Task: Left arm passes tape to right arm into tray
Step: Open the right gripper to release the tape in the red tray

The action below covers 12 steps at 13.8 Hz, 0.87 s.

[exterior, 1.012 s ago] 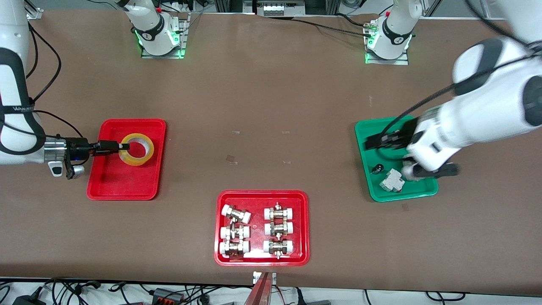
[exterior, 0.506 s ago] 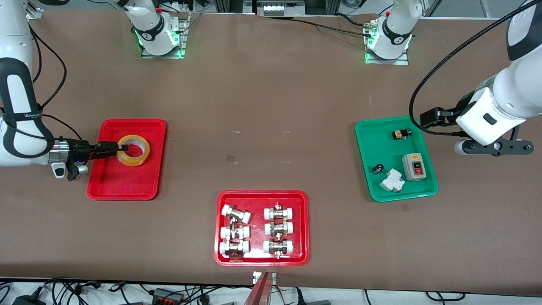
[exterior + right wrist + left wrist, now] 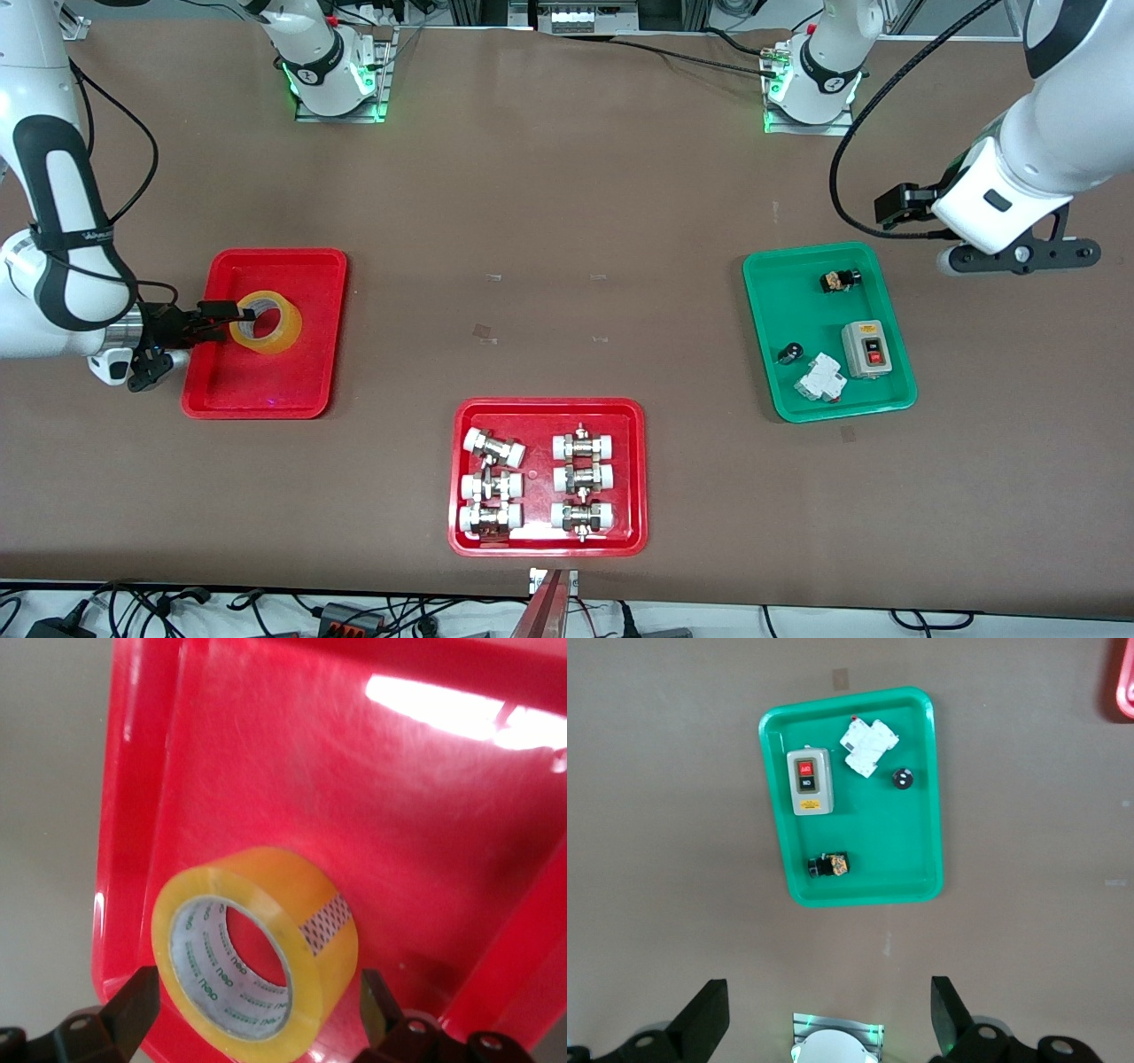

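With the tape roll in the plain red tray, the right gripper (jaws apart, straddling it) should lift clear without dragging it, while the left gripper, spread wide, waits above the table beside the green tray.

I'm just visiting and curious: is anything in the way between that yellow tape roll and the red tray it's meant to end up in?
Nothing visible is. The tape is already over the plain red tray, with only bare tray floor around it. The right gripper is at the roll, its fingers spread on either side. The left gripper waits up beside the green tray.

Glossy plastic tray, translucent tape
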Motion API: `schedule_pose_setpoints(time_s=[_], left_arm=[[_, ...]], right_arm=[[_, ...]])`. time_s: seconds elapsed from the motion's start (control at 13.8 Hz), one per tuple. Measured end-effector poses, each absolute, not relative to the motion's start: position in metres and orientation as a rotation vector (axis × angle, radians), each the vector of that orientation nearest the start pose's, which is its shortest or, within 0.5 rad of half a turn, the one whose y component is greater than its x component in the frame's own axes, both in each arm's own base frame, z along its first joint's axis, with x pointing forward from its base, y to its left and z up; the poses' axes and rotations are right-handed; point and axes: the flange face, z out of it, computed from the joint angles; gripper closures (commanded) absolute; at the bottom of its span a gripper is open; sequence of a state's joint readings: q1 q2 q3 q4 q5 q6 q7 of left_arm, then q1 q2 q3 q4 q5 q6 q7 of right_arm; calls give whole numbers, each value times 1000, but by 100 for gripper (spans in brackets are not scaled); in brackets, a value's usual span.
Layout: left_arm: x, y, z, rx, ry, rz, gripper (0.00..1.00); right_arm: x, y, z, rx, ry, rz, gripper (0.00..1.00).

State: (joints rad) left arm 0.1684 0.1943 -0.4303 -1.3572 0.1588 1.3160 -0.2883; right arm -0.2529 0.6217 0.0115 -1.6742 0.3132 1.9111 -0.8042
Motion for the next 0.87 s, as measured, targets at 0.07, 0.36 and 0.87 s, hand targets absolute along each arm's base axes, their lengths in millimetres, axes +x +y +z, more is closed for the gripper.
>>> schedule_pose_setpoints(time_s=[0.07,0.36,0.87], left_arm=[[572,-104,603,-3001,-80,244,0],[574,-90,600,-3026,-114,186,0],[573,-46,594,-3098,-21,145,0]], right_arm=[[629,-124,233,-2670,-577,242,0],[643,-99,311,-2768,-638,142,0],[613,-1,469,-3021,-386,171,0]])
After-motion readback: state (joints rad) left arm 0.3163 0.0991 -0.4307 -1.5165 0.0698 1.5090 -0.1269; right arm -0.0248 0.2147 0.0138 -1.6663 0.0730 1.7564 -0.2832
